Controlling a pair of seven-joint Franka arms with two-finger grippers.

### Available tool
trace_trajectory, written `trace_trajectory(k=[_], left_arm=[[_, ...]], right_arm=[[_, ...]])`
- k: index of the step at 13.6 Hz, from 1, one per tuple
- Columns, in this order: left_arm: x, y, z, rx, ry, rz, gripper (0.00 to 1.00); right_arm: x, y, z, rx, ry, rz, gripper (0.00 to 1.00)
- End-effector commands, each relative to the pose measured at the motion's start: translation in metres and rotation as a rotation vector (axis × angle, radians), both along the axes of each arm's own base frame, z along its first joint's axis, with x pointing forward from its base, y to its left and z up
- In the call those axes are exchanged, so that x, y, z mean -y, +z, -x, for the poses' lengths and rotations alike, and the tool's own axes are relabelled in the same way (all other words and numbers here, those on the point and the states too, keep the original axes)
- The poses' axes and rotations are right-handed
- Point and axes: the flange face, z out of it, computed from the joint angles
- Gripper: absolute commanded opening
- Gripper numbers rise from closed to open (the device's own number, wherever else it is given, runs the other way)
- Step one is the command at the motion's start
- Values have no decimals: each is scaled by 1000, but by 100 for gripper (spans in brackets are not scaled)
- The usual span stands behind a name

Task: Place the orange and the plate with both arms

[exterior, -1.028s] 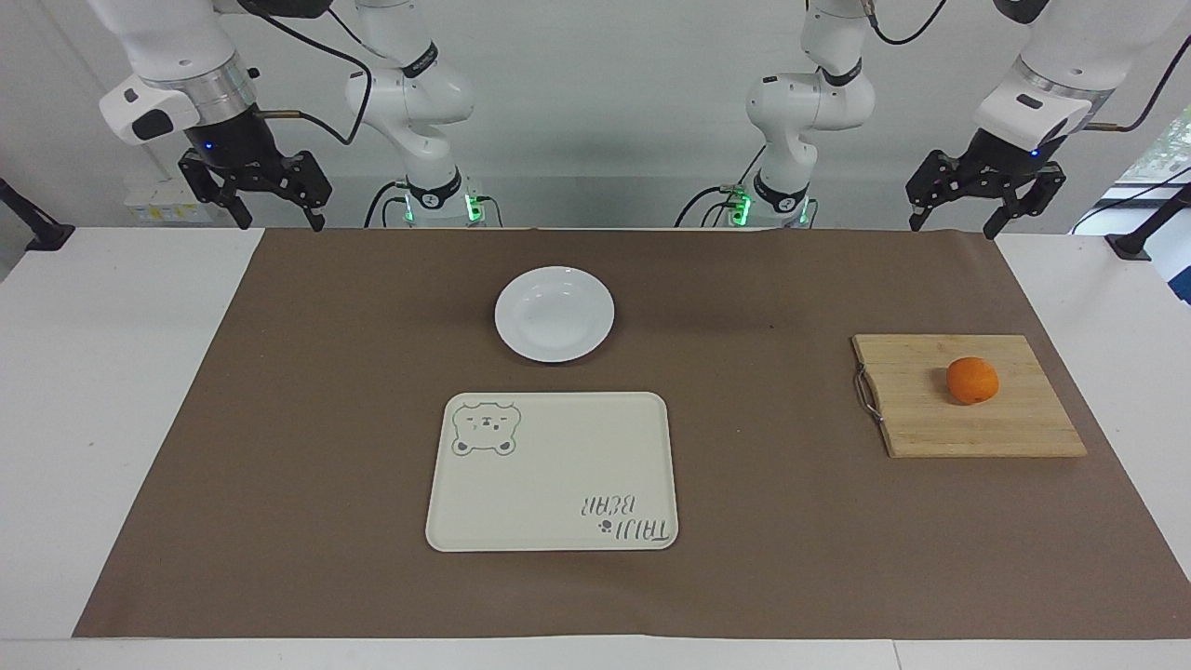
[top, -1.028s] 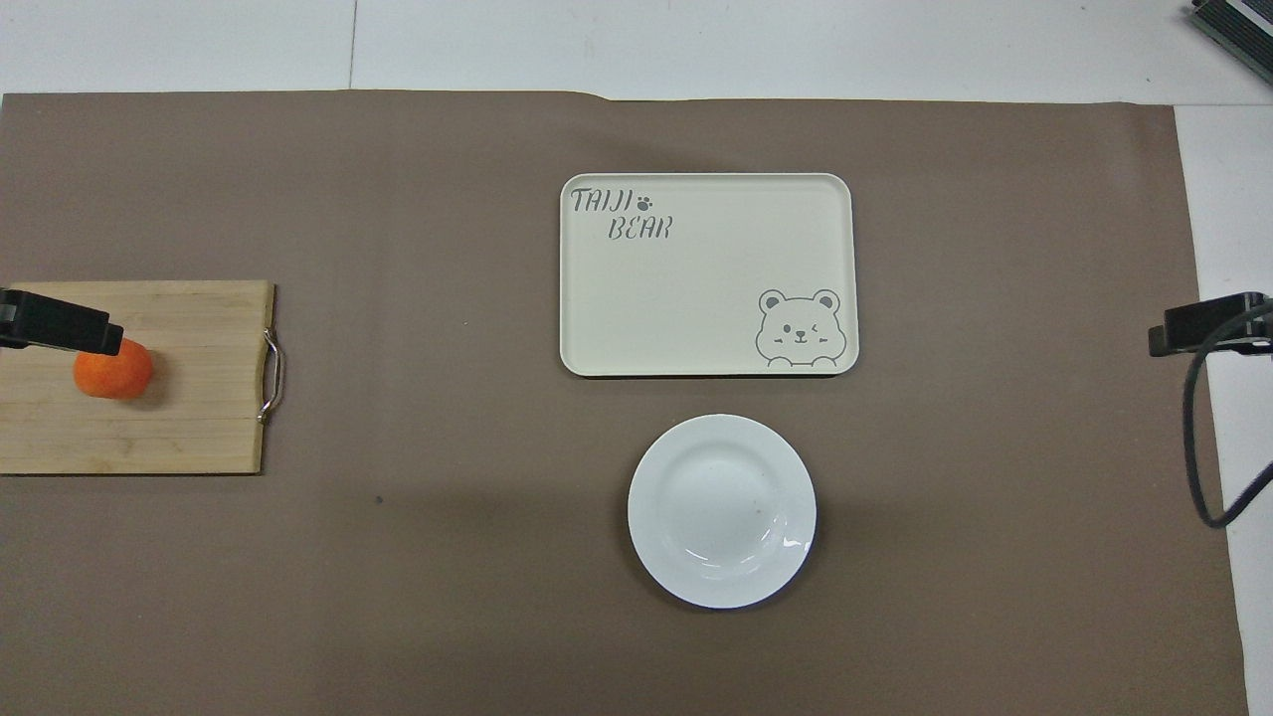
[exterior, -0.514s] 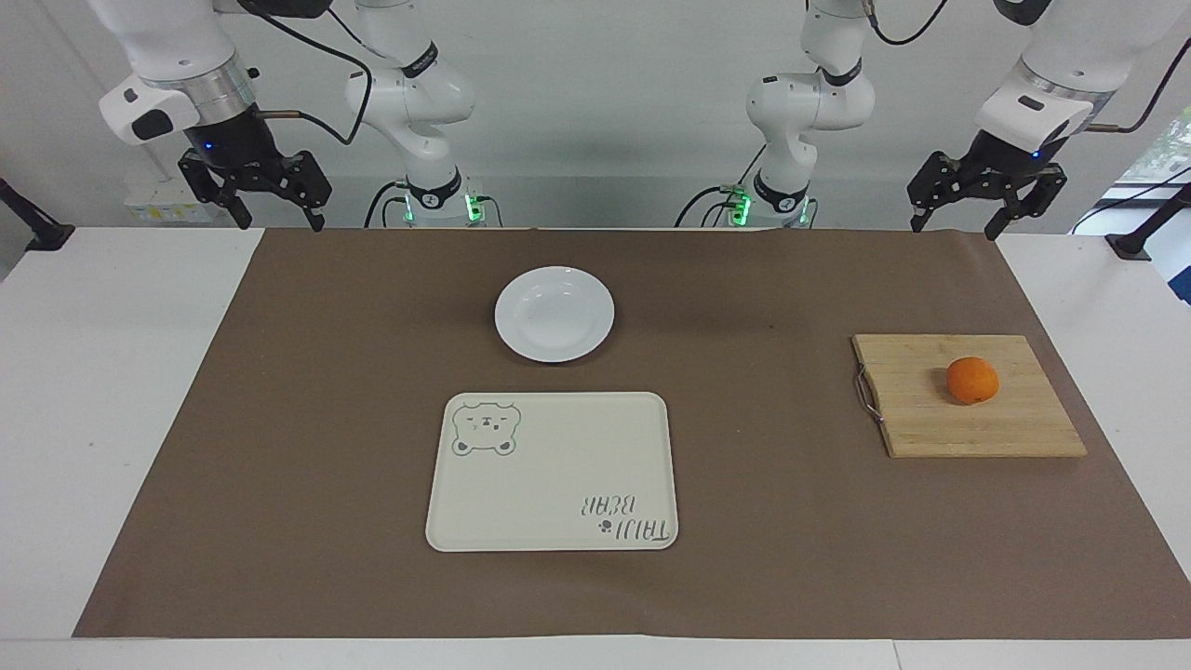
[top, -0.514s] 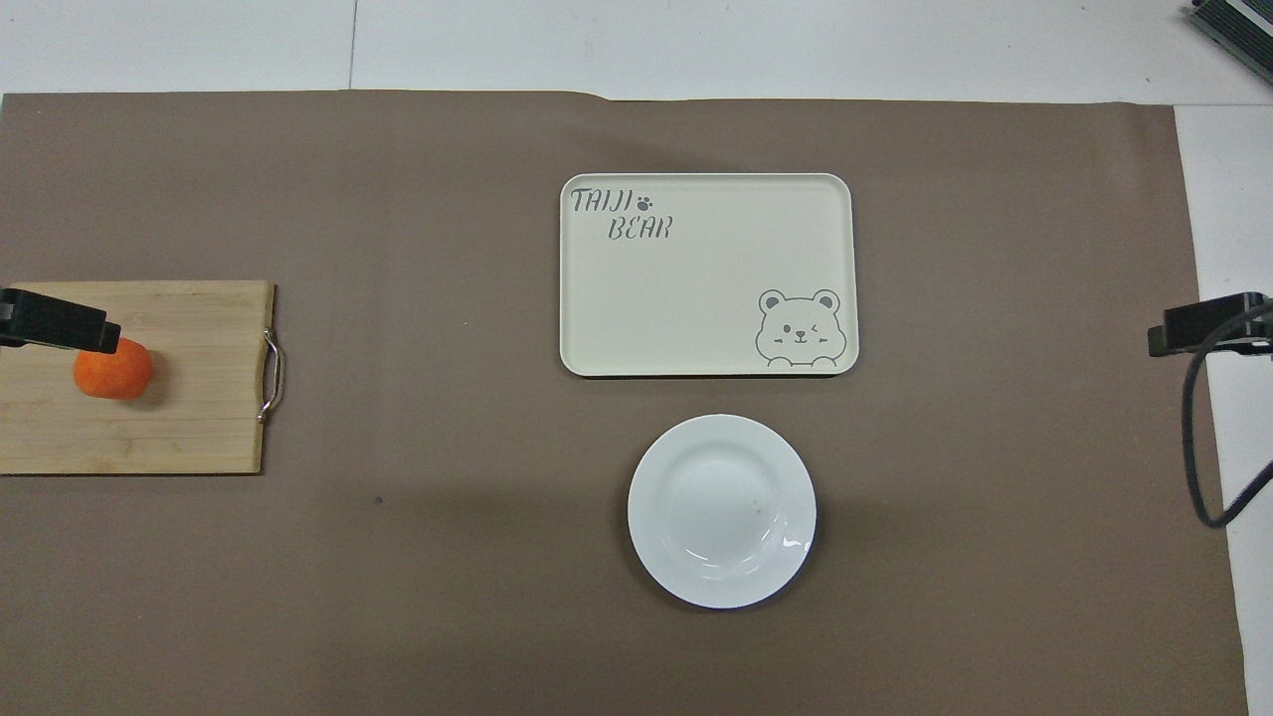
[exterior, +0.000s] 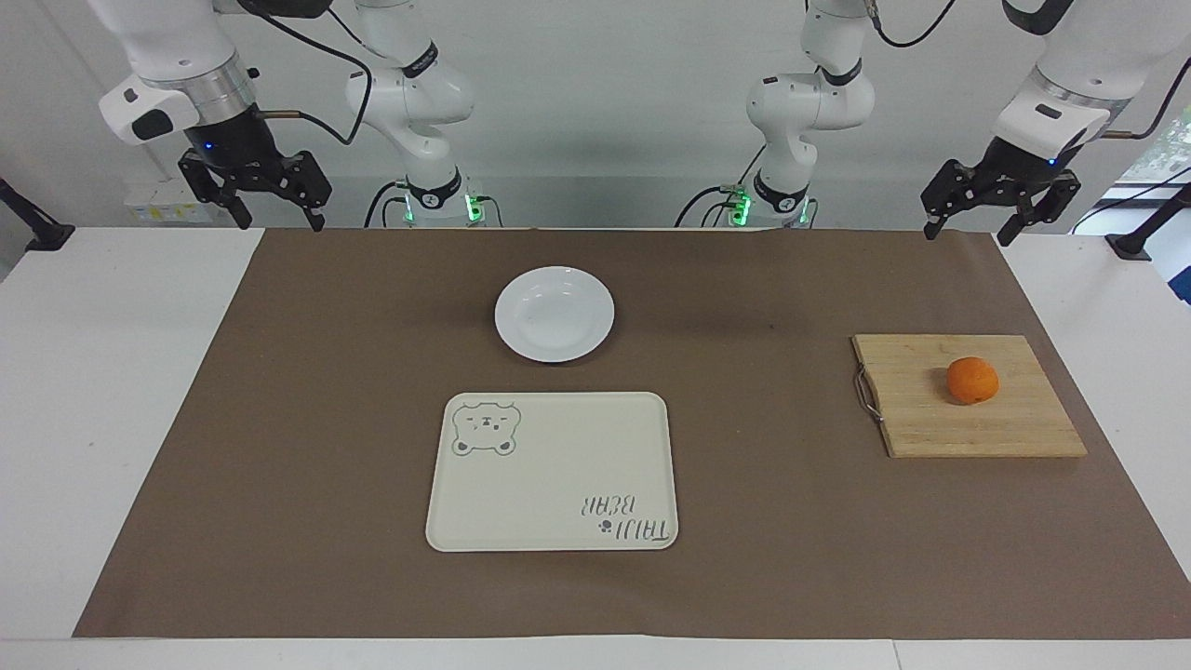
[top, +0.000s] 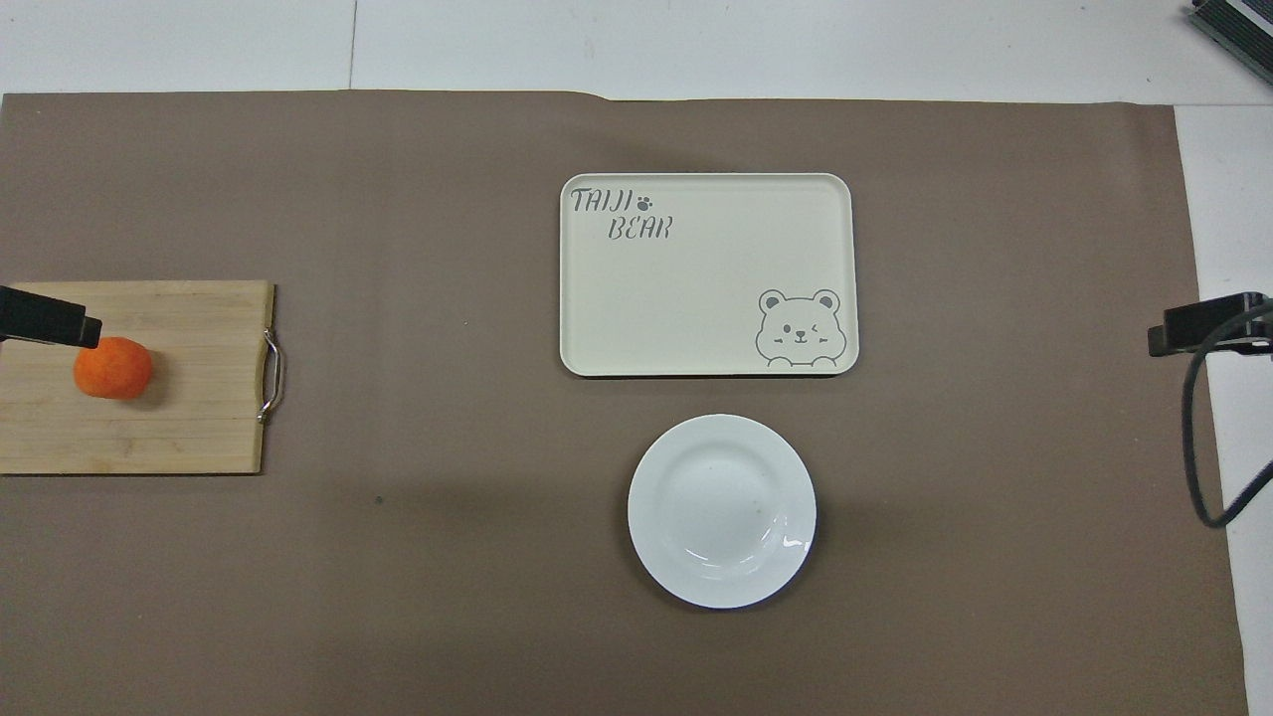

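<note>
both pincers (exterior: 1002, 228) (exterior: 275, 221) raised, spread apart.

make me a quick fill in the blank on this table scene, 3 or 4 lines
1. The orange rests on the wooden ____.
2. The plate lies ____ to the robots than the bear tray.
3. The left gripper is raised with its fingers ____.
4. The right gripper holds ____.

Missing words: cutting board; nearer; open; nothing
</note>
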Motion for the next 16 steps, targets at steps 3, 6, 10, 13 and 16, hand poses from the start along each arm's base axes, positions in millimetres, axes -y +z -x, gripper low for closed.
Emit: trace_trajectory(k=[3, 6, 10, 13, 16], left_arm=[[-43, -37, 2, 6, -52, -4, 100], [-82, -88, -5, 41, -83, -14, 100], [-121, -138, -13, 55, -83, -23, 100], [-143, -185, -21, 71, -74, -32, 100], [-173, -246, -28, 27, -94, -24, 100]], right_arm=[[1, 0, 4, -4, -14, 17, 100], [1, -1, 3, -5, -14, 17, 100], [1, 0, 4, -4, -14, 17, 100], [1, 0, 4, -4, -14, 17, 100], [1, -1, 3, -5, -14, 17, 100]])
